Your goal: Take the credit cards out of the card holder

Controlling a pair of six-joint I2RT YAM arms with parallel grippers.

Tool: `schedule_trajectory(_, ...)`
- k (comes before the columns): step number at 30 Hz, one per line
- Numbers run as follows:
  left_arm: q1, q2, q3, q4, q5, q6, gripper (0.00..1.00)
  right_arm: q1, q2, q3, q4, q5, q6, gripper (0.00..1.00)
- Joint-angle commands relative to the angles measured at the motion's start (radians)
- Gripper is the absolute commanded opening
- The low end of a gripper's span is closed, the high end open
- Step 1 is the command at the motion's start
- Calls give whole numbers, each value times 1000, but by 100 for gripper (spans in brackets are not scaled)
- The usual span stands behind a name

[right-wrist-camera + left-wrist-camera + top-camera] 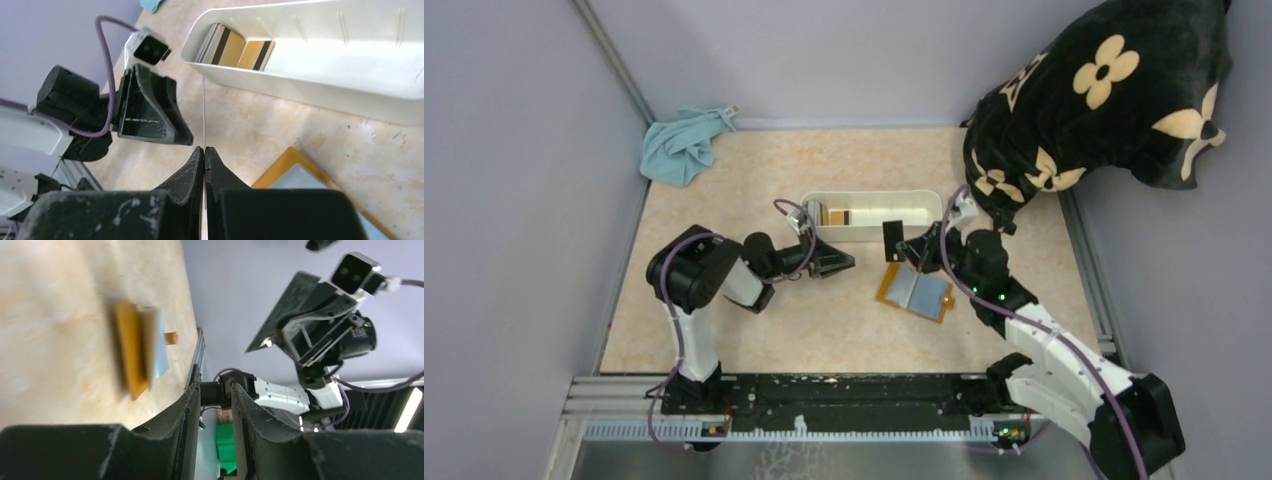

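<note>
Beige marbled table [824, 330], grey walls on three sides. Right gripper [205, 151]: jaws clamped on a thin held card [204, 110], seen edge-on. Left gripper [832, 262]: jaws narrowly parted, empty. The card holder [888, 288] lies at frame centre, open, blue-grey sleeve pages on both halves. Risk: the edge pinch may let the held card twist or slip, or the card may strike the white tray [914, 212] rim or the nearby left gripper. Open table lies lower centre
</note>
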Motion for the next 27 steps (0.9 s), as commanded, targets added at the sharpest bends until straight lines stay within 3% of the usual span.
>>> schedule_trajectory(1,78,1,-84,265,-11,-15,36,-12,129,209,-116,68,-116,0)
schedule_trajectory(5,98,-64,-106,180,-3,27,33,-4,252,327,-117,105,-149,0)
schedule_trajectory(8,99,-164,-110,11,-28,132,31,31,372,474,-200,189,-183,0)
schedule_trajectory(11,100,-343,-98,-398,-134,343,30,80,512,625,-260,280,-210,0)
schedule_trajectory(15,95,-632,21,-1077,-467,641,31,143,686,833,-346,363,-216,0)
schedule_trajectory(18,99,-765,73,-1303,-701,735,54,186,799,987,-399,420,-213,0)
schedule_trajectory(22,104,-878,92,-1437,-837,787,80,236,954,1120,-455,484,-209,0)
schedule_trajectory(27,108,-907,77,-1495,-872,802,86,295,1056,1208,-504,552,-209,0)
